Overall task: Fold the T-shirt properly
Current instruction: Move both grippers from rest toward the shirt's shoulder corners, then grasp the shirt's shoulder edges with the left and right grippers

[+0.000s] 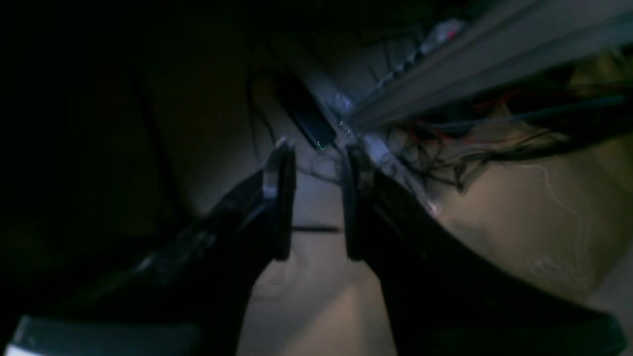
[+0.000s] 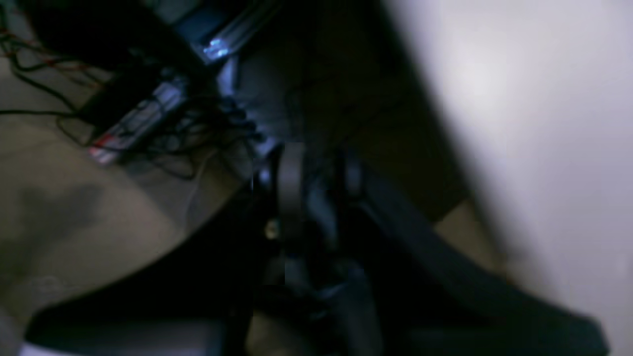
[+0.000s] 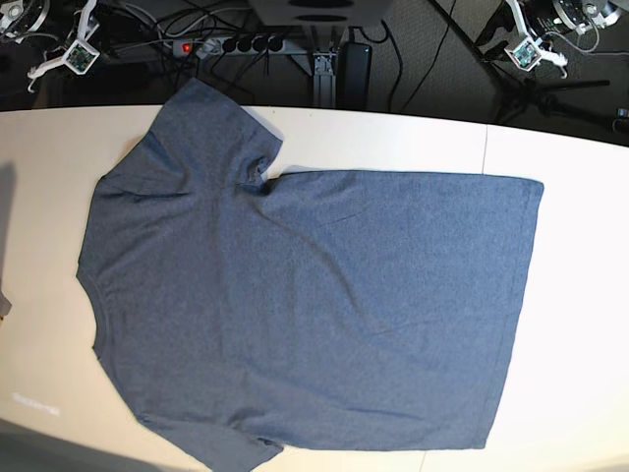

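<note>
t-shirt [image 3: 305, 305] lying flat, plain side up, across table [image 3: 580, 295]. left gripper [image 1: 316, 198] spread, empty; right gripper [image 2: 316, 183] parted, seemingly empty. advice: grasping sleeve edge cleanly, folding inward.

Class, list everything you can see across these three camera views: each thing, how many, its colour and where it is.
Heathered blue-grey short-sleeved T-shirt: one, blue-grey, spread flat on the table, plain side up, hem toward the base view's right.
White table: one, white, under the shirt.
Power strip with red switch: one, pale grey, floor beyond the table.
Cables: several, black, around the strip.
Left gripper: one, black, fingers apart, empty.
Right gripper: one, black, blurred.
</note>
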Available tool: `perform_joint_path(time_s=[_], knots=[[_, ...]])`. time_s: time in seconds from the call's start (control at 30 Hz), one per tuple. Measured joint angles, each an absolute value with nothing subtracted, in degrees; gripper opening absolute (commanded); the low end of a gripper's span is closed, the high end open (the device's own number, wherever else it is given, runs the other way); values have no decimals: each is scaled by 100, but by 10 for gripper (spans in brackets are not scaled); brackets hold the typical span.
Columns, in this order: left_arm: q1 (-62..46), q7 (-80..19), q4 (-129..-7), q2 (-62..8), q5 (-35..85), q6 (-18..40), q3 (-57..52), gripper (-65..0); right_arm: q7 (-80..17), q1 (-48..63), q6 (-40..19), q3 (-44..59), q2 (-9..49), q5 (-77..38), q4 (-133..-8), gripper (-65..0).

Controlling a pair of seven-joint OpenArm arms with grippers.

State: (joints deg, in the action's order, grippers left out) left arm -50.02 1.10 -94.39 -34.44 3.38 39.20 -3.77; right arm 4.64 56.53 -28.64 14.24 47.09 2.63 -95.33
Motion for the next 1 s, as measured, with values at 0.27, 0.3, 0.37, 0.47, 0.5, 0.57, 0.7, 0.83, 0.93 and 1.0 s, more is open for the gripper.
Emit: perform_joint_path(time_s=[0.27,0.3,0.37,0.47,0.5,0.57,0.7,0.83,0.93,1.0], knots=[[-5046,43,-11010,-3800,-506,3433,-607,-456,460,5151,-2864,1382,5638,617,-10335,-322],[-5024,49,-11078,-3833,-670,3301,-607,-456,447,5013,-2858,1347,5747,742,-10318,-320],[-4956,47,-11118,-3894,-908,3133,-607,-456,449,4779,-2856,1192,5966,969,-10311,-320],[-4853,47,-11122,-3905,-943,3070,-607,-456,456,4499,-2853,729,6274,1372,-10313,-320],[-4834,47,-11122,-3905,-945,3070,-607,-456,462,4388,-2853,495,6368,1498,-10311,-320],[-4786,47,-11122,-3905,-943,3070,-607,-456,447,4077,-2849,-21,6523,1619,-10311,-304],[-4729,47,-11126,-3905,-1074,3065,-607,-456,429,3269,-2849,-792,6560,1699,-10186,-274],[-4740,47,-11126,-3909,-1240,3065,-607,-455,427,2648,-2849,-1455,6556,1955,-9970,-274],[-4742,47,-11126,-3924,-1236,3065,-604,-456,432,2279,-2849,-1903,6558,2001,-9786,-275],[-4740,47,-11126,-3959,-1245,3065,-604,-455,471,2064,-2847,-2198,6558,2147,-9668,-275]])
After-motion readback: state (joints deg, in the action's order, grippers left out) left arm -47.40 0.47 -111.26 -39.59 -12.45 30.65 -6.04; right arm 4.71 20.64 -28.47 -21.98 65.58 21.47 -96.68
